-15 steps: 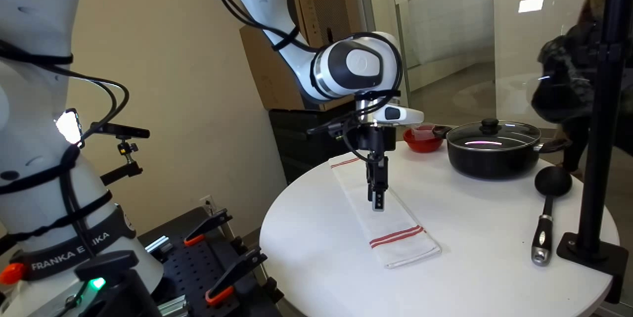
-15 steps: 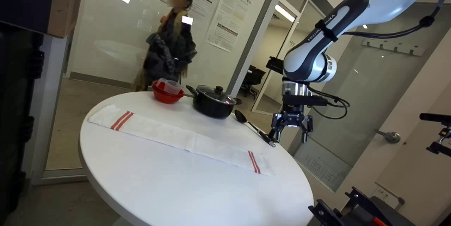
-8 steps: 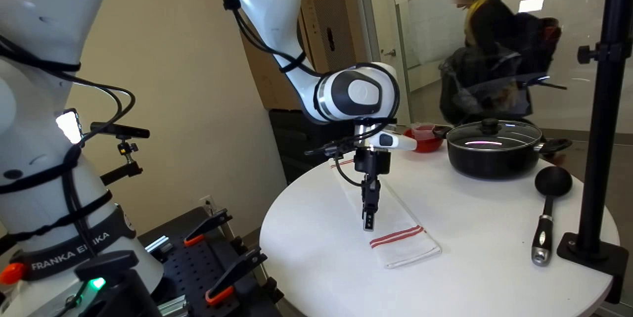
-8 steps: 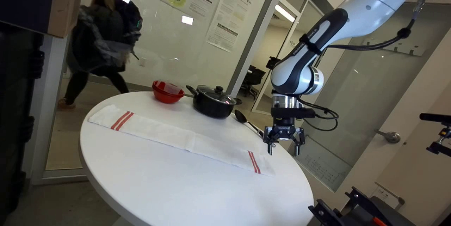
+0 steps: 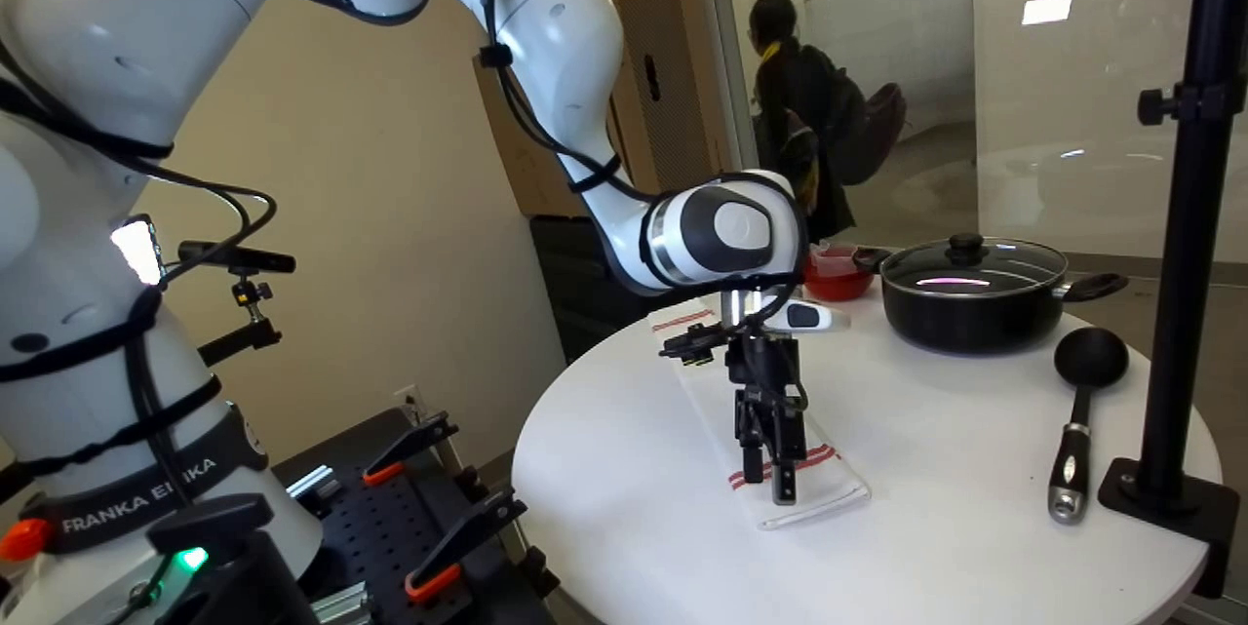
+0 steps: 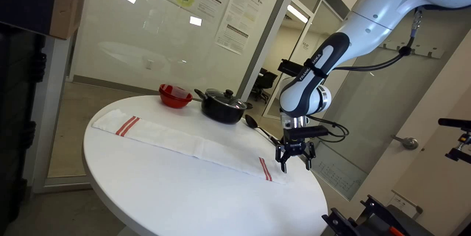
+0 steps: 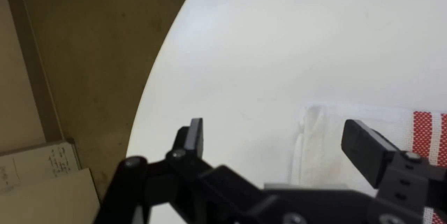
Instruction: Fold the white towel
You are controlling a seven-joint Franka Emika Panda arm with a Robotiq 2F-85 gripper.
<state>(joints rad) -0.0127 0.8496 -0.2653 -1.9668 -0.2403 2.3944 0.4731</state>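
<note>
The white towel (image 5: 717,401) with red stripes near both ends lies flat as a long narrow strip on the round white table, in both exterior views (image 6: 198,147). In the wrist view its near end (image 7: 324,147) shows at the lower right, with a folded edge and corner. My gripper (image 5: 768,486) is open and empty, pointing down a little above that striped end; it also shows in an exterior view (image 6: 296,169). In the wrist view the gripper (image 7: 274,135) has one finger over the towel and one over bare table, with the towel's end edge between them.
A black lidded pot (image 5: 975,308) and a red bowl (image 6: 173,99) stand along the far side. A black ladle (image 5: 1075,440) lies near a black pole (image 5: 1170,313) clamped to the table. The table's rounded edge (image 7: 153,66) is close by in the wrist view.
The gripper has come down and moved toward the towel's striped end, turning somewhat. It stays open. The towel has not moved. A person behind the glass has walked on.
</note>
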